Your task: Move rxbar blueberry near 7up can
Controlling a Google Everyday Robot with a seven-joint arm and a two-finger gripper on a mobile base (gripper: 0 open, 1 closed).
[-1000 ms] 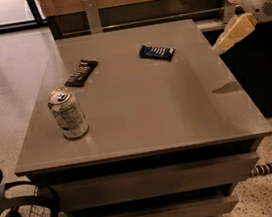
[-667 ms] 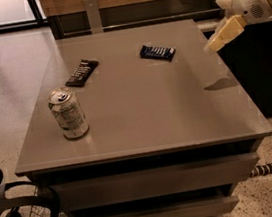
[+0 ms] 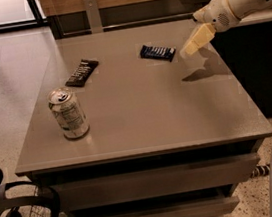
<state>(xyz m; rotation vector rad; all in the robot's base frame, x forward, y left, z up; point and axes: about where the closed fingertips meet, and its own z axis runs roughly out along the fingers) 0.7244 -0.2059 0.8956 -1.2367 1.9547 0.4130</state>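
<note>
Hanging over the back right of the table, the gripper is just beside the rxbar blueberry, not touching it; it is spread wide open. That bar lies flat, well apart from the 7up can standing front left. A black bar lies behind the can.

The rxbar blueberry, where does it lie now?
In the camera view the rxbar blueberry lies flat near the far edge of the table, between the black bar on its left and the gripper, which hangs close on its right.
</note>
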